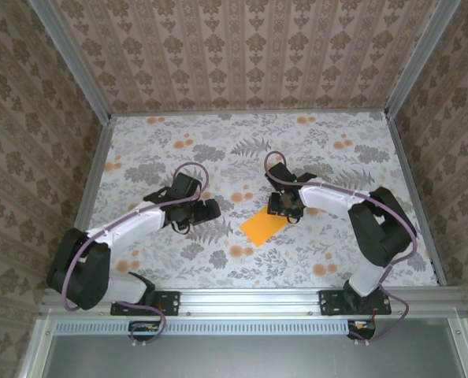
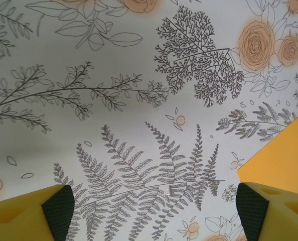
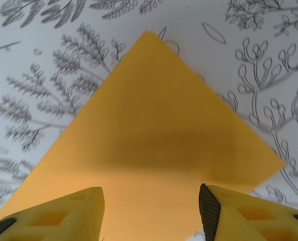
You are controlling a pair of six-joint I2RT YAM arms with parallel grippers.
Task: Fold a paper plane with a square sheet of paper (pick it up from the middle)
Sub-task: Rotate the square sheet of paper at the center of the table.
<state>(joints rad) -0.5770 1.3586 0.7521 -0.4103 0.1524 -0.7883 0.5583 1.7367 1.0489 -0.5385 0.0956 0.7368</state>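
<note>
The sheet of paper lies flat on the flowered table, plain orange-yellow, one corner pointing away from the arms. My right gripper hangs over its far corner. In the right wrist view the sheet spreads under the right gripper, which is open, its yellow fingers apart with nothing between them. My left gripper stands to the left of the sheet, apart from it. In the left wrist view the left gripper is open wide over bare printed cloth, and an edge of the sheet shows just beyond its right finger.
The table is covered in a cloth printed with grey leaves and small orange flowers. Patterned walls with metal frame rails close it in on the left, back and right. Both arm bases sit on the rail at the near edge.
</note>
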